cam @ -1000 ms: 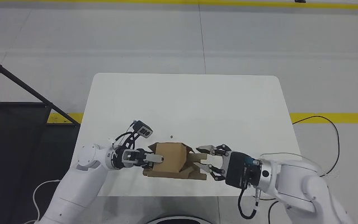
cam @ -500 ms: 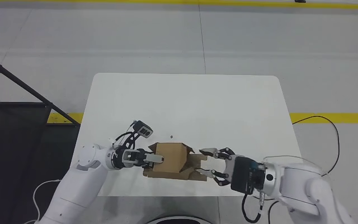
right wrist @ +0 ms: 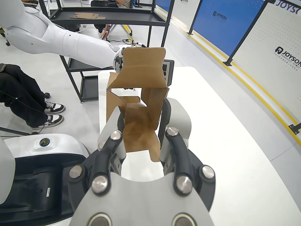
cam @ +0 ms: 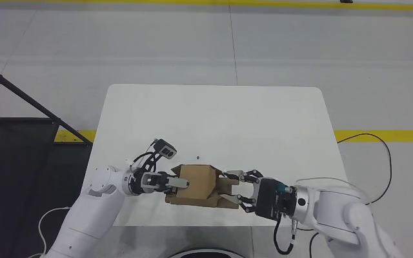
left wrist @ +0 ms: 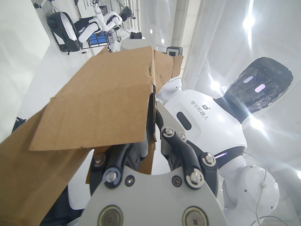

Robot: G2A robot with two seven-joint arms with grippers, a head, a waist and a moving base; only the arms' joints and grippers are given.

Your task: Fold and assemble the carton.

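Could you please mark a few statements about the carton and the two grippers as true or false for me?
1. The carton lies near the edge of the table closest to the robot. True.
2. The right gripper is shut. False: it is open, with a finger on each side of the carton's end flaps.
3. The left gripper is closed on the carton. True.
4. The carton's end facing the right gripper is folded shut. False: the flaps there stand open and the inside shows.
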